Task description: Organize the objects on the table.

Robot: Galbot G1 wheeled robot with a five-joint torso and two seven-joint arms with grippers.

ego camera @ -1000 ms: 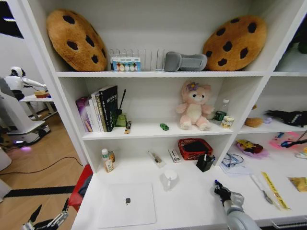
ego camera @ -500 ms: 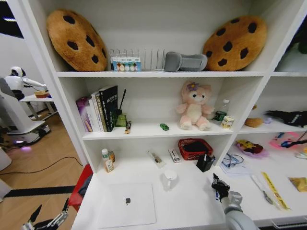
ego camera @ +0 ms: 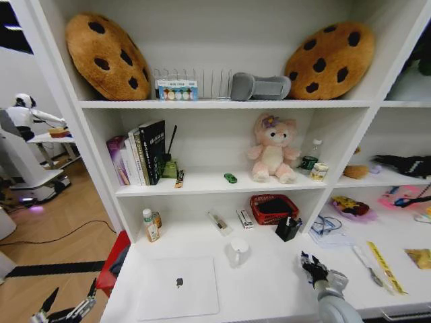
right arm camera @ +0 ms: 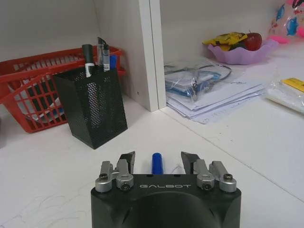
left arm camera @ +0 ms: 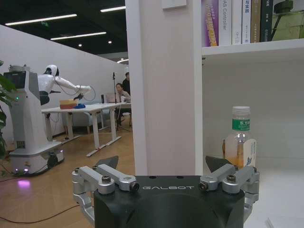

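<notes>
1. The right gripper (right arm camera: 157,163) hangs open over the table (ego camera: 269,282), a blue-capped pen (right arm camera: 156,162) lying between its fingers, long axis pointing away from the wrist.
2. The pen cup (right arm camera: 92,107) stands just ahead, slightly left.
3. The left gripper (left arm camera: 161,173), open, is parked well apart, off the table's left end.

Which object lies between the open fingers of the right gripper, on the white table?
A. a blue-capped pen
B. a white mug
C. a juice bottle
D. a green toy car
A. In the right wrist view, a blue-capped pen lies on the table between the spread fingers of the right gripper, in front of the black pen cup.
</notes>
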